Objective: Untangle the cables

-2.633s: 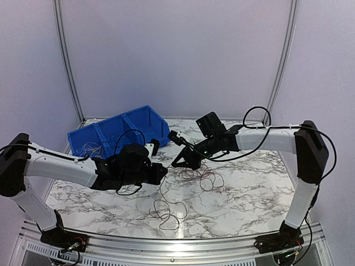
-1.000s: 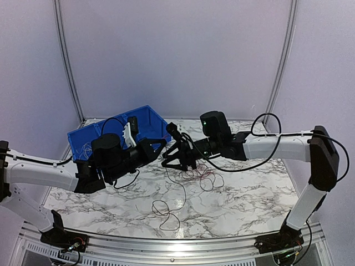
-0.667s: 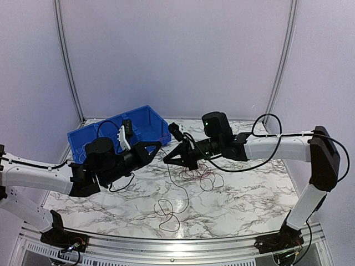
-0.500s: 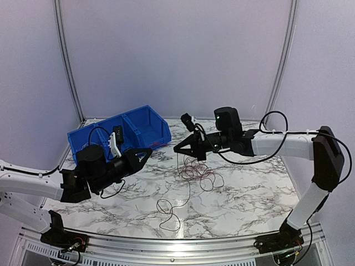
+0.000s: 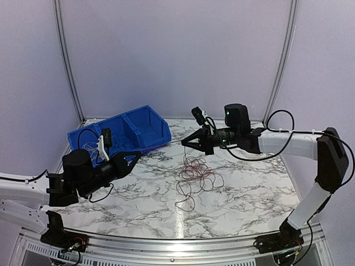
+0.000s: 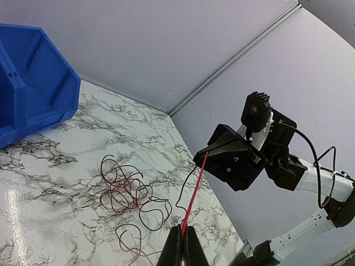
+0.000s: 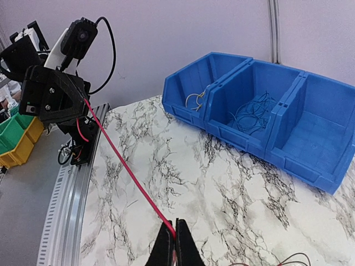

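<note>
Mostly, cables a loose red-dark tangle, one red strand taut

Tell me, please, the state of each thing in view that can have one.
left gripper: shut on the red wire
right gripper: shut on the red wire
red wire: stretched taut in the air between both grippers
cables: tangled loops lying on the table
blue bin: upright, wires in two compartments, third looks empty

A marbled table carries a blue three-compartment bin and a loose tangle of cables.
</note>
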